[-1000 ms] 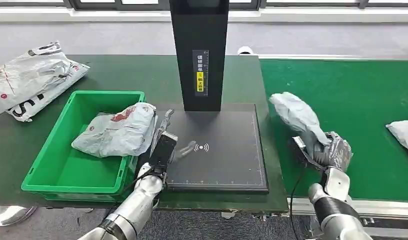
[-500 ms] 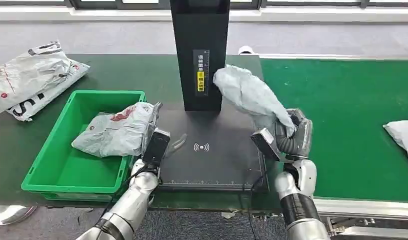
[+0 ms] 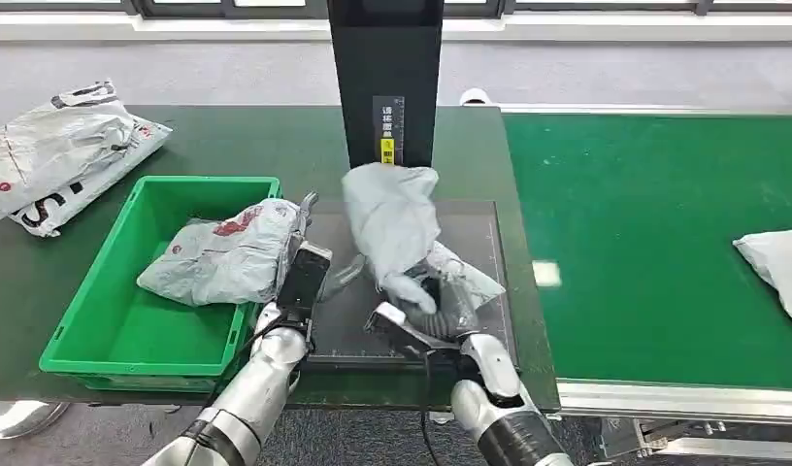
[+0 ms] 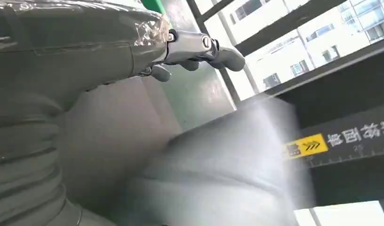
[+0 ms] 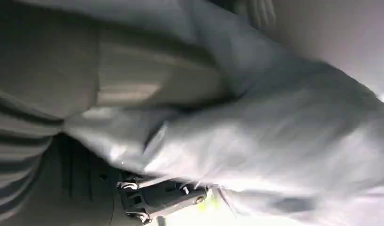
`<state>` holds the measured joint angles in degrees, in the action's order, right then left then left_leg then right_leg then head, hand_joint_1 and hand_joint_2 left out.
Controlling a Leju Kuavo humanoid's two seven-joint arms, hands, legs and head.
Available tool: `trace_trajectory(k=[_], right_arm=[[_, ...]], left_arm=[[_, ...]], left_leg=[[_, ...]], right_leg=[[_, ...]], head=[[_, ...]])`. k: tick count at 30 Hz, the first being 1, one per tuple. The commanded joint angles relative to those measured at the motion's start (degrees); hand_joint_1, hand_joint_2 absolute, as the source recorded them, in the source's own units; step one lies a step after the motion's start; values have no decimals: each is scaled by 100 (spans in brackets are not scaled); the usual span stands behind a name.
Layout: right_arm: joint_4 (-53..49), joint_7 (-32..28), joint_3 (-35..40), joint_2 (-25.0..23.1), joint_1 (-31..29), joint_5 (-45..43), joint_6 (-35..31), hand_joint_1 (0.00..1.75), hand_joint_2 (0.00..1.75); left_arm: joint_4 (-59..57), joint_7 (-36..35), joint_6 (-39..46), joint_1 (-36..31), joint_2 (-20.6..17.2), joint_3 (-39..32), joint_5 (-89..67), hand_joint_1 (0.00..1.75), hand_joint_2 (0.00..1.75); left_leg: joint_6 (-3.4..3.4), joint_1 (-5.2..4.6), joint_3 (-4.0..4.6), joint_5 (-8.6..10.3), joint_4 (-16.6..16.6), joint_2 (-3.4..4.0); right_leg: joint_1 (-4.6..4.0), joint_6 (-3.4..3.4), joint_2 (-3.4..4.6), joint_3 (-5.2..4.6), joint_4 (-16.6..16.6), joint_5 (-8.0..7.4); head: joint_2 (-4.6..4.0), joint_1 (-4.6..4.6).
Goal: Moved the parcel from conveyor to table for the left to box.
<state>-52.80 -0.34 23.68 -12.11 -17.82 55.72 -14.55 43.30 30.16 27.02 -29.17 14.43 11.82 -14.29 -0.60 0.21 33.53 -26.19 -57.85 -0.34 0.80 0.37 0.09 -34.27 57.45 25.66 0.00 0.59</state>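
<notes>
My right hand (image 3: pixel 433 303) grips a grey plastic parcel (image 3: pixel 392 225) by its lower end and holds it upright over the black scanner pad (image 3: pixel 470 335) in the head view. The same parcel (image 5: pixel 256 136) spreads blurred across the right wrist view, pressed against that hand. My left hand (image 3: pixel 316 254) hovers at the pad's left edge, beside the green box (image 3: pixel 101 325), with fingers apart and nothing in them. In the left wrist view the left hand's fingers (image 4: pixel 199 47) stretch out above the pad, and the grey parcel (image 4: pixel 228 169) shows blurred just beyond them.
The green box holds a white-and-red parcel (image 3: pixel 222 254). Another white parcel (image 3: pixel 57 155) lies at the table's far left. A black post (image 3: pixel 387 87) rises behind the pad. The green conveyor (image 3: pixel 654 243) runs on the right, with a white parcel (image 3: pixel 775 267) at its edge.
My right hand has carried the grey parcel leftward from the conveyor to above the scanner pad. The left hand has stayed by the box.
</notes>
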Motion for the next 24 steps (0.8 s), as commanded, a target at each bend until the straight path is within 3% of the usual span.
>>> trace_trajectory(k=[1, 8, 12, 13, 16, 19, 24], right_arm=[[1168, 220, 903, 370, -466, -17, 219, 0, 175], [940, 453, 673, 532, -307, -123, 66, 0, 175], [305, 103, 347, 504, -163, -285, -575, 0, 175], [-91, -181, 210, 484, -81, -313, -1054, 0, 175], [-327, -195, 131, 481, -61, -355, -1067, 0, 175], [-953, -1124, -318, 391, 231, -1040, -2001, 0, 175], [-1386, -2342, -829, 417, 438, -2587, -2413, 0, 175]], left_arm=[[-297, -3, -7, -268, -52, -3, 100, 0, 175], [114, 263, 299, -4, -15, -177, 572, 0, 175], [419, 471, 518, 150, -47, -215, 703, 0, 175], [487, 500, 586, 193, -62, -129, 618, 0, 175], [467, 470, 610, 185, -53, -78, 577, 0, 175], [82, 318, 607, 18, -44, 251, 207, 0, 175], [-811, -156, 835, -321, 8, 790, -774, 0, 175]], left_leg=[[2, 3, -11, 1, 4, -1], [1, 6, -36, 6, 14, -5], [1, 4, -43, 8, 13, -5], [2, 1, -42, 6, 9, -6], [4, 3, -33, 6, 3, -8], [4, 0, -34, 5, 7, 2], [3, 1, -30, 6, 4, -29]], right_leg=[[-4, 0, -3, 16, -11, -3], [-7, -1, -10, 44, -28, -7], [-5, 0, -10, 52, -27, -9], [-2, 1, -10, 51, -22, -7], [-4, 4, -13, 45, -19, -8], [-1, 4, -4, 43, -20, -10], [-3, 3, -33, 45, -19, -2]], head=[[0, 0], [0, 0], [0, 0], [0, 0], [0, 0], [0, 0], [0, 0]])
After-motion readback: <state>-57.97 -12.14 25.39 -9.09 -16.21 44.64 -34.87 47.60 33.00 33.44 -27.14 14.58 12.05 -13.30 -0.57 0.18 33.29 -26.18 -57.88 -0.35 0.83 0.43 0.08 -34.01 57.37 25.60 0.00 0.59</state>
